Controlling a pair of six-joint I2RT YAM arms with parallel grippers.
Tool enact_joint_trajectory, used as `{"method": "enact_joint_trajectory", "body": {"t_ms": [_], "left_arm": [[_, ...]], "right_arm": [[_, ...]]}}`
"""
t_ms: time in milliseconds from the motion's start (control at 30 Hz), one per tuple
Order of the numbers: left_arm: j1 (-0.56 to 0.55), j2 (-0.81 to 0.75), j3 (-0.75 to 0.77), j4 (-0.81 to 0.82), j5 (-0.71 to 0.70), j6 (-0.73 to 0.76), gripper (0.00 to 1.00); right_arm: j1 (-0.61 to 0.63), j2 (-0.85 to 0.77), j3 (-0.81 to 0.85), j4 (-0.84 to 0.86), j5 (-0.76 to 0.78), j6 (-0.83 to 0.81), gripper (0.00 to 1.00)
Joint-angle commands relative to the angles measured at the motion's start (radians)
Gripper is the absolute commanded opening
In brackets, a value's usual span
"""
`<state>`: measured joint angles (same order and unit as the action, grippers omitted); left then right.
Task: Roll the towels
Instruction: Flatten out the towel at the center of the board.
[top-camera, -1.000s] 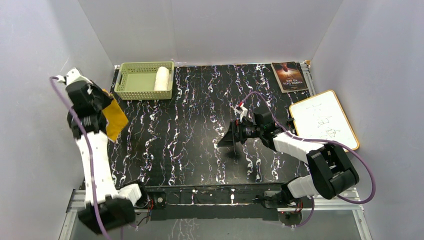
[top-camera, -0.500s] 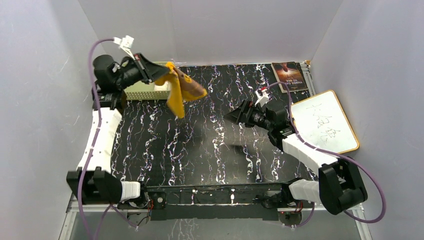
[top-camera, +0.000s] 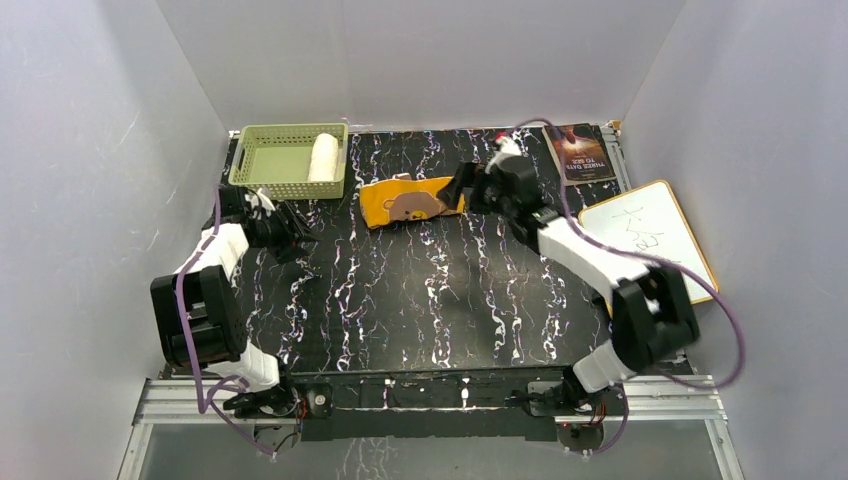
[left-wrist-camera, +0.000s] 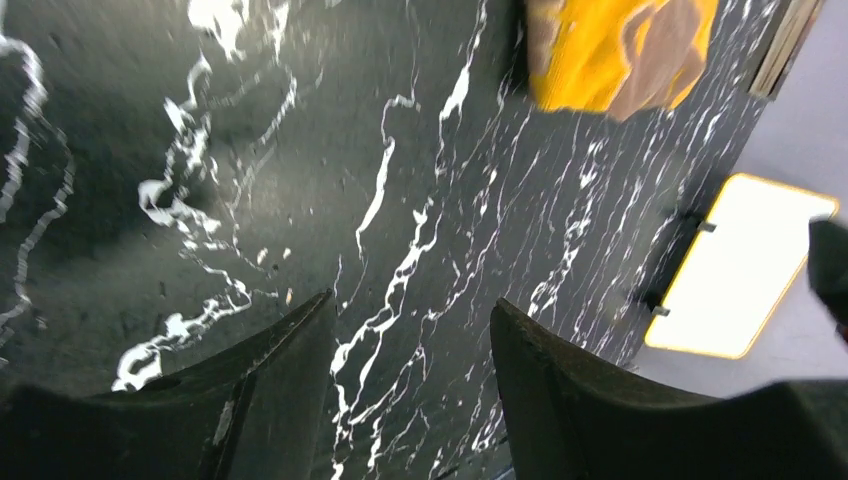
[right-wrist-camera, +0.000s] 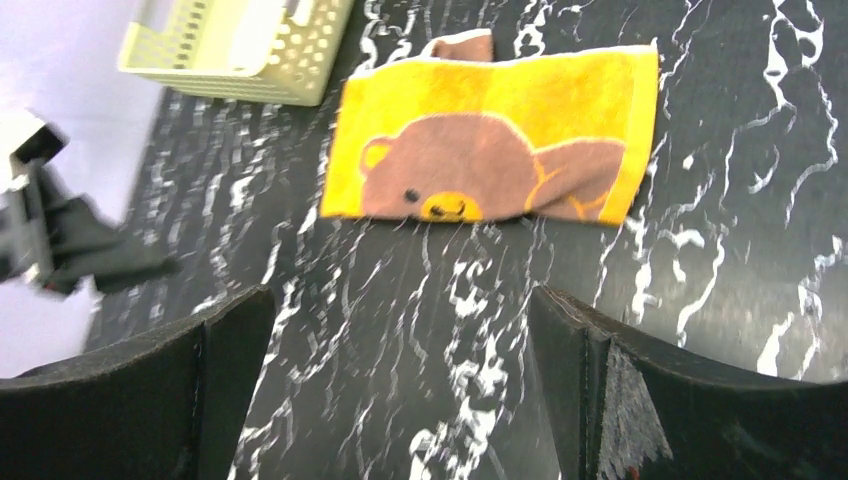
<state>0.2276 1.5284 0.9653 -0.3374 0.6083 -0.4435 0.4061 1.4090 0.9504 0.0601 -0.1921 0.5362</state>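
Observation:
The orange-yellow towel (top-camera: 412, 200) with the brown bear face lies spread on the black marbled table, at the back middle, partly folded along its near edge. In the right wrist view the orange towel (right-wrist-camera: 495, 150) lies just ahead of my right gripper (right-wrist-camera: 402, 292), which is open and empty. From above, the right gripper (top-camera: 462, 186) sits at the towel's right edge. My left gripper (top-camera: 300, 236) is low over the table's left side, open and empty (left-wrist-camera: 412, 300), with the orange towel (left-wrist-camera: 620, 50) far ahead. The cream-white towel (top-camera: 323, 157) lies rolled in the basket.
The pale green slotted basket (top-camera: 270, 165) sits at the back left corner. A book (top-camera: 578, 152) lies at the back right, and a whiteboard (top-camera: 648, 240) lies off the table's right edge. Grey walls enclose the table on three sides.
The left gripper swung the orange towel up from the left over the table and let it go; the towel now lies on the table. The left arm dropped low, and the right gripper moved back to the towel.

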Motion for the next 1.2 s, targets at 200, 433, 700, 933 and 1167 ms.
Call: {"method": "enact_joint_trajectory", "body": {"t_ms": [200,433,700,933,1167], "left_arm": [[-0.075,-0.056,-0.018,-0.072,0.002,0.047,0.57],[-0.077,-0.076,-0.035,-0.119,-0.018,0.105,0.56],[-0.077,-0.066,-0.03,-0.118,-0.01,0.114,0.55],[-0.077,-0.079,0.004,-0.131,-0.031,0.113,0.54],[0.04,-0.125,0.091,-0.132,0.027,0.052,0.55]], "right_arm": [[0.002,0.733,0.779,-0.331,0.263,-0.289,0.84],[-0.045,0.973,1.037,-0.39,0.286,-0.348,0.68],[-0.044,1.024,1.047,-0.42,0.257,-0.356,0.04],[0.045,0.819,1.048,-0.422,0.284,-0.422,0.0],[0.478,0.774,1.413,-0.486,0.368,-0.568,0.0]]}}
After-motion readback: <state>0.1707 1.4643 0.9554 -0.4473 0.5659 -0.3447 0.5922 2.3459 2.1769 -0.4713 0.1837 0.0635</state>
